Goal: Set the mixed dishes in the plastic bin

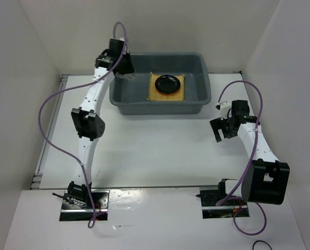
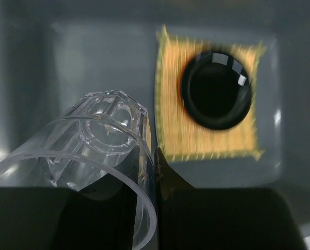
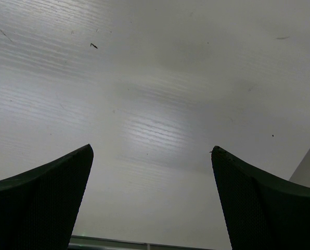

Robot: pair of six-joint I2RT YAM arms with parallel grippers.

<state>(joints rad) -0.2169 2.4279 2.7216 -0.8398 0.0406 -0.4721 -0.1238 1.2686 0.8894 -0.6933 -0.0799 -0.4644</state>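
Observation:
The grey plastic bin (image 1: 194, 99) stands at the back of the table. Inside it lies the tan woven mat (image 1: 180, 88), with the round black dish (image 1: 167, 83) on top; an orange rim shows under the black dish. My left gripper (image 1: 128, 74) hangs over the bin's left end, shut on the wall of a small clear cup (image 2: 100, 140). In the left wrist view the mat (image 2: 170, 125) and black dish (image 2: 216, 89) lie below on the bin floor (image 2: 92, 57). My right gripper (image 1: 225, 133) hovers open over bare table to the right of the bin, nothing between its fingers (image 3: 51, 198).
White walls enclose the table on the left, back and right. A metal strip (image 1: 48, 135) runs along the table's left edge. Purple cables loop off both arms.

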